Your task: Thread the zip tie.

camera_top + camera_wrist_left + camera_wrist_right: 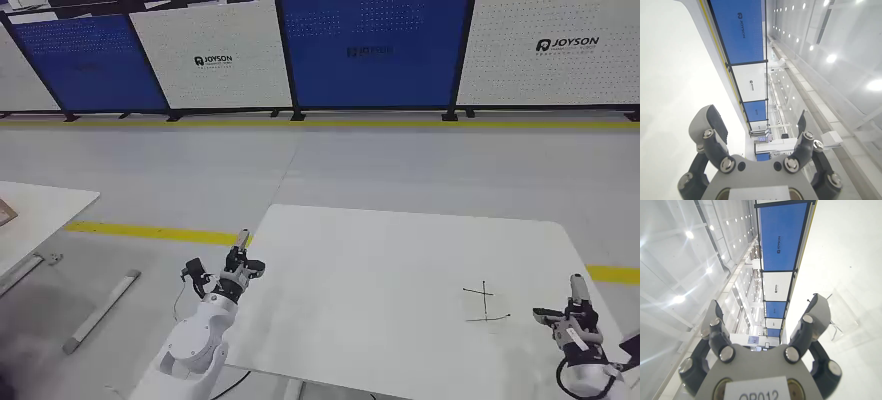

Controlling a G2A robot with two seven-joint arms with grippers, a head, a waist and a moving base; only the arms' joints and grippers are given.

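Judging by its thin black strands, the zip tie (485,298) should be light, springy and slick, so pinch it close to the tail or the head, not mid-length. It lies on the right part of the table (380,300), near the right gripper (766,308) and well apart from the left gripper (761,123). Both grippers gape wide, holding nothing. From above you get its crossed outline, while the right wrist view adds a clear plastic stand (846,313) by it.

Bright, even light comes from rows of round ceiling lamps (831,58), which flare into starbursts in both wrist views. The white table (400,260) glares almost blank there, and the straight wall panels (745,37) bow toward the edges. Shadows in the top view are faint and soft
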